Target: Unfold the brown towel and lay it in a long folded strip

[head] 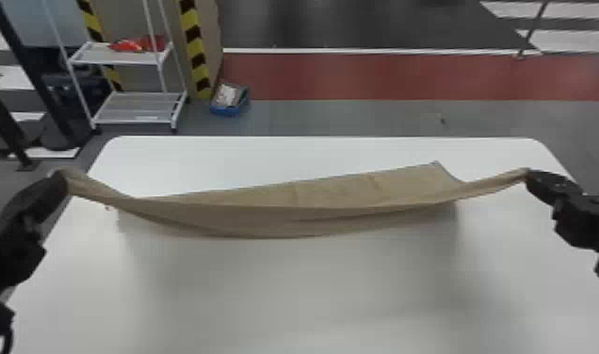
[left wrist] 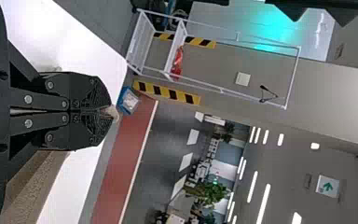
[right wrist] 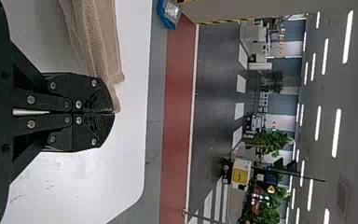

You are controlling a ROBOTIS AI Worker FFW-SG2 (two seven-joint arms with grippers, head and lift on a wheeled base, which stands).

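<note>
The floor (head: 407, 117) is grey, with a wide red band running across beyond the table. The white table (head: 312, 292) has rounded far corners. Past its far left corner stands a white rack (head: 89, 113) with flat shelves. The brown towel (head: 265, 219) stretches from left to right above the far half of the table, its middle sagging and both ends raised; I cannot tell whether the sag touches the tabletop. Behind the sagging front edge, a broad part slants up to a square corner at the far right. The left gripper (head: 60, 176), over the table's left side, has its black fingers clamped on the towel's left end. The right gripper (head: 527, 175), over the right side, pinches the right end at its fingertips. A blue box (head: 225, 112) sits on the floor right of the rack, and something red (head: 126, 45) lies on the rack's upper shelf.
</note>
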